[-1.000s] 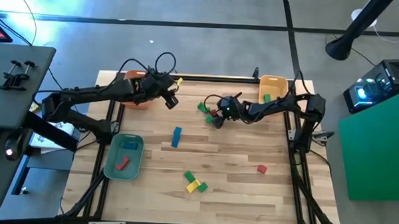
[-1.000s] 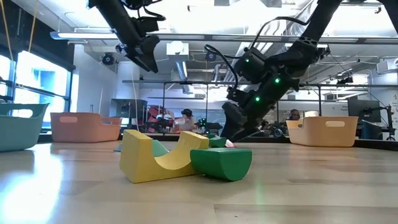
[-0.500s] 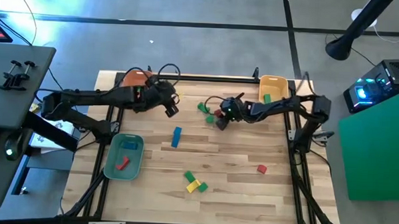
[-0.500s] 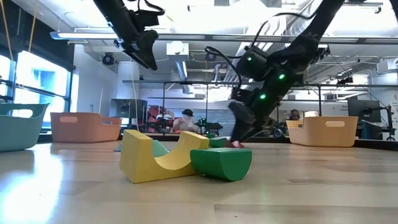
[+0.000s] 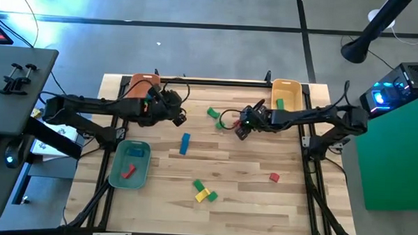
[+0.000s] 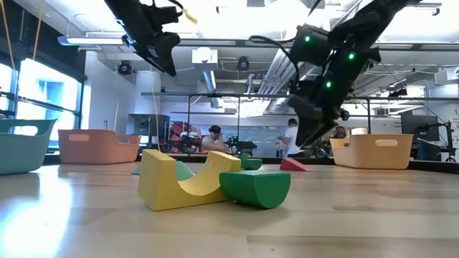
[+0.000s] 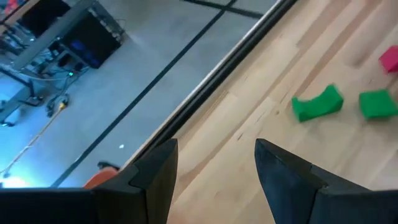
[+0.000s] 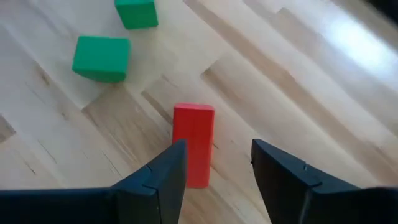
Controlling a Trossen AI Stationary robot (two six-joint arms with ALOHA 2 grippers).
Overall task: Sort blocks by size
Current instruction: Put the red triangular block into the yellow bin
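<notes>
From above, the left pincer (image 5: 179,117) is hanging over the back of the worktop (image 5: 242,174) just beside the orange tray (image 5: 142,82), while the right pincer (image 5: 240,130) is reaching in near the yellow tray (image 5: 286,86), which is holding a green block (image 5: 280,102). Blocks are lying scattered: a green one (image 5: 212,113) at the back, a blue bar (image 5: 185,143) in the middle, a red block (image 5: 274,177) toward the right, and a green and yellow pair (image 5: 203,191) at the front; the teal tray (image 5: 130,163) is holding a red piece (image 5: 128,172). The low view is showing what the overhead one flattens: both pincers are hanging clear above the worktop, and the yellow arch (image 6: 185,179) is touching a rounded green block (image 6: 255,187), with a red wedge (image 6: 295,165) lying farther back. A person is standing in the room behind. The left wrist view is showing its fingers (image 7: 155,171) spread, holding nothing, with two green blocks (image 7: 318,104) well beyond them. The right wrist view is showing its fingers (image 8: 281,168) spread too, with a red bar (image 8: 193,142) lying flat on the wood below the gap, plus two green blocks (image 8: 101,58) farther off.
</notes>
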